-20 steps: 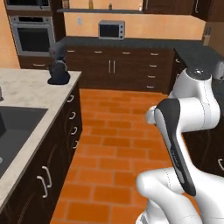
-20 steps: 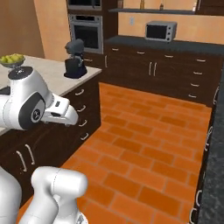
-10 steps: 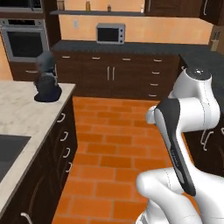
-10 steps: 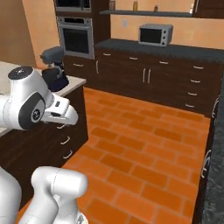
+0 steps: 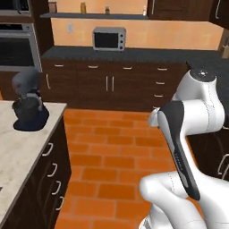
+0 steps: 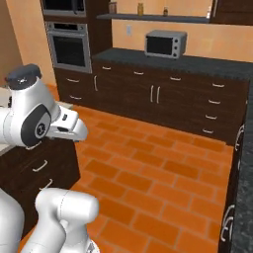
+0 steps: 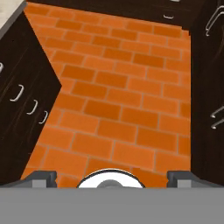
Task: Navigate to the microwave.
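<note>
The microwave (image 6: 62, 6) is a black glass front in a steel frame, built into dark wood at the top left, cut by the picture's edge. It also peeks in at the upper left corner as the microwave (image 5: 15, 6). It sits directly above the grey wall oven (image 6: 69, 49). My gripper (image 7: 113, 177) hangs open over the orange brick floor (image 7: 122, 96), its fingertips (image 7: 43, 177) wide apart with nothing between them.
A small silver toaster oven (image 5: 108, 39) stands on the dark back counter (image 6: 197, 64). A dark stand mixer (image 5: 27, 105) sits on the pale island top (image 5: 22, 152) at left. Dark cabinets (image 7: 208, 78) line the right side. Brick floor runs between them.
The whole picture has shifted: the base has driven forward, so the back counter, oven and mixer look larger and nearer. The arm holds the same pose and the gripper stays open.
</note>
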